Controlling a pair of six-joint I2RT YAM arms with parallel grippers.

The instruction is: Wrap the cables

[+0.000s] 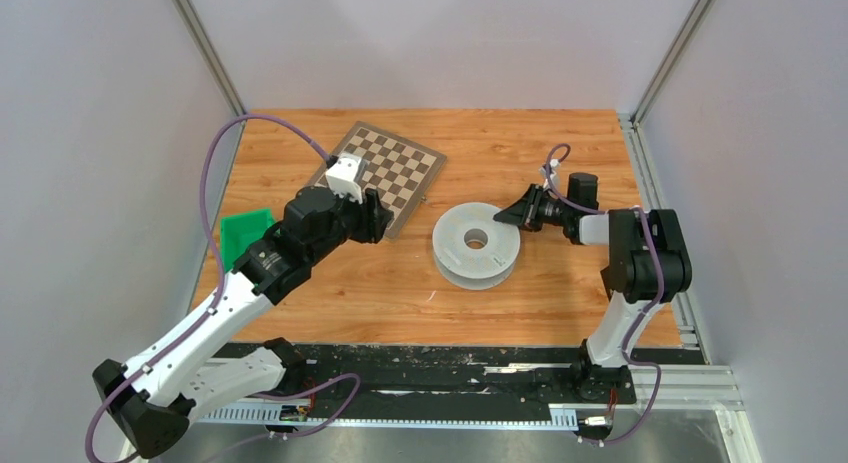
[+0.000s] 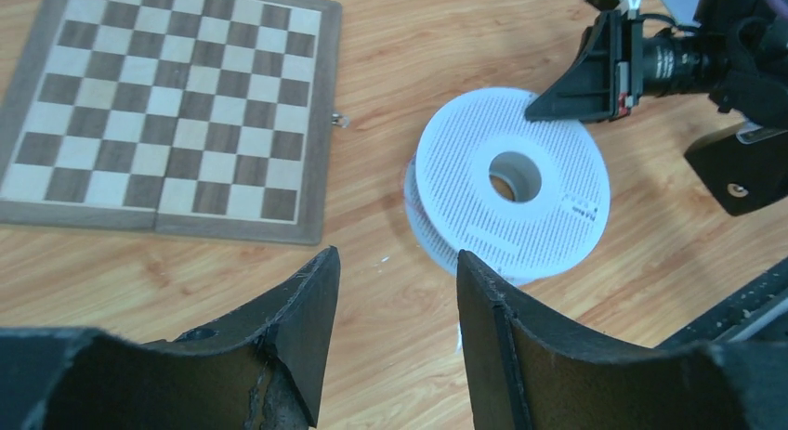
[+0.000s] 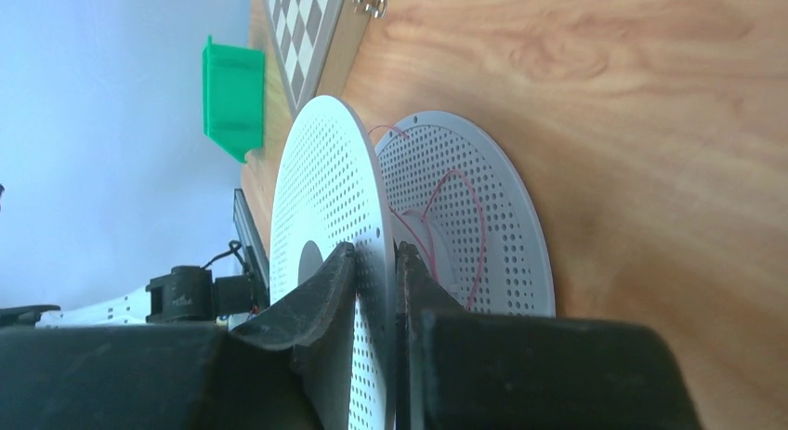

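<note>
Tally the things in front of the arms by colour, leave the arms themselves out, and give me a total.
white spool: 1
red wire: 1
green bin: 1
brown chessboard: 1
Total: 4

No writing could be read anywhere. A small dark printed mark (image 2: 578,208) sat on the top flange of the spool (image 2: 465,161), close to its rim at about four o'clock from the hub hole (image 2: 516,175), but it was too small and blurred to make out.
</note>
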